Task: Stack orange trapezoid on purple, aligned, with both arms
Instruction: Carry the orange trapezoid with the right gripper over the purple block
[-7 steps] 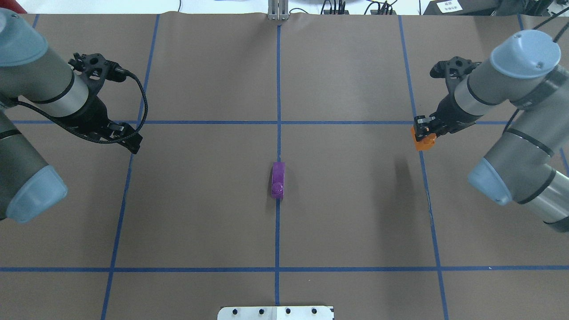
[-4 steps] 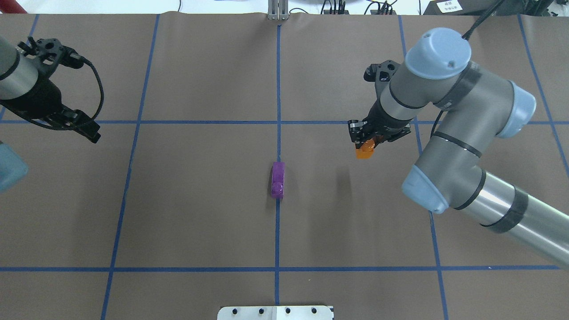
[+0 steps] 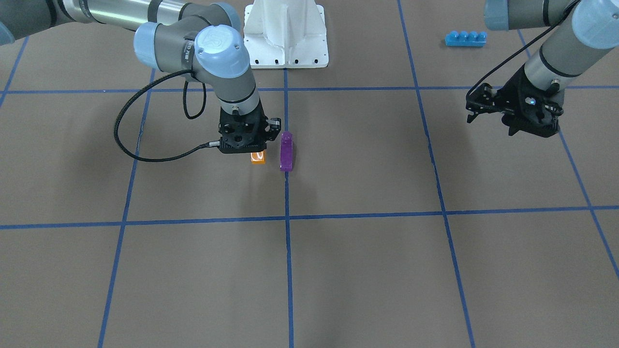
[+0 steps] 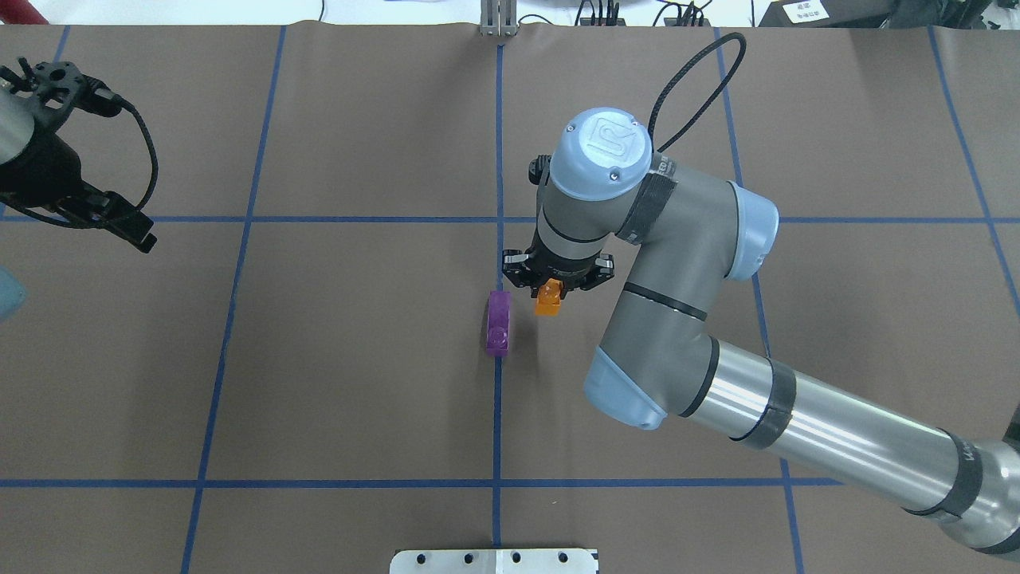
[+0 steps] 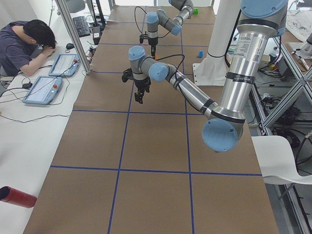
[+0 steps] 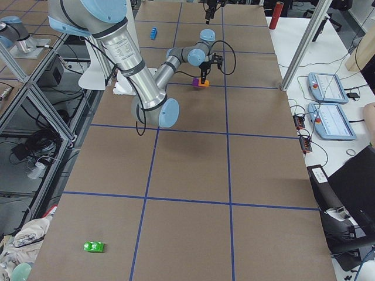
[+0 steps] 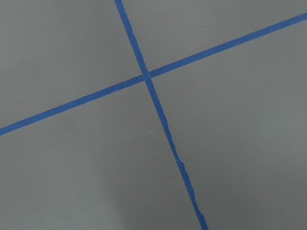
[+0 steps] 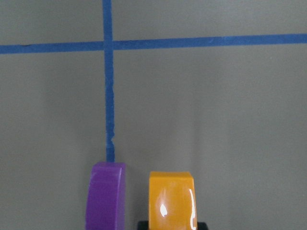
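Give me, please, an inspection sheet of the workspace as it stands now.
Surface: brown table with a blue tape grid.
Job's things: orange trapezoid held beside purple, apart from it; purple lies on the centre tape line.
Clutter: long blue brick near the white base; green piece at the table's end.
Hands: right hand shut on orange trapezoid; left hand far off, jaws wide open.
Cables: black cable loops off each wrist.
Surroundings: seated operator, pendants.

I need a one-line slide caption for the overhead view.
Right hand holds the orange block just beside the purple block; left hand hangs far aside.
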`<action>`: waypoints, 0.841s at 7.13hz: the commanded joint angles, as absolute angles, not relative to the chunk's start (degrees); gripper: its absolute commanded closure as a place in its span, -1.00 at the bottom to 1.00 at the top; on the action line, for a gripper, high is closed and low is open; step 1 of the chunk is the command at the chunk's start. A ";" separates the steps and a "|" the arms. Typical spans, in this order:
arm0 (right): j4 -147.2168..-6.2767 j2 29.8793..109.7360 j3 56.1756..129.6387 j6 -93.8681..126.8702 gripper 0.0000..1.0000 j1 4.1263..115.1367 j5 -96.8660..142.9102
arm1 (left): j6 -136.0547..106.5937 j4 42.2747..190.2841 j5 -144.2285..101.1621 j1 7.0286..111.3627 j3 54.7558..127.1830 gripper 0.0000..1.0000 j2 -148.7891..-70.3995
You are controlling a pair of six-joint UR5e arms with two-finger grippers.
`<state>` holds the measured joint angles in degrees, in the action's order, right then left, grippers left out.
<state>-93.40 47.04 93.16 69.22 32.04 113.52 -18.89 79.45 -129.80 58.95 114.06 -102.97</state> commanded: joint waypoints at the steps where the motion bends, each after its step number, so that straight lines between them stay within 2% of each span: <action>1: -98.69 42.47 92.81 73.02 1.00 28.50 107.79 | -19.16 79.45 -129.81 58.89 113.91 -1.00 -102.92; 6: -98.35 42.63 92.73 75.50 1.00 24.87 103.27 | -19.34 79.54 -129.81 58.80 113.73 -1.00 -102.92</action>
<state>-98.36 42.58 92.79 75.39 25.18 103.70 -19.32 79.53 -129.81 58.80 113.76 -102.92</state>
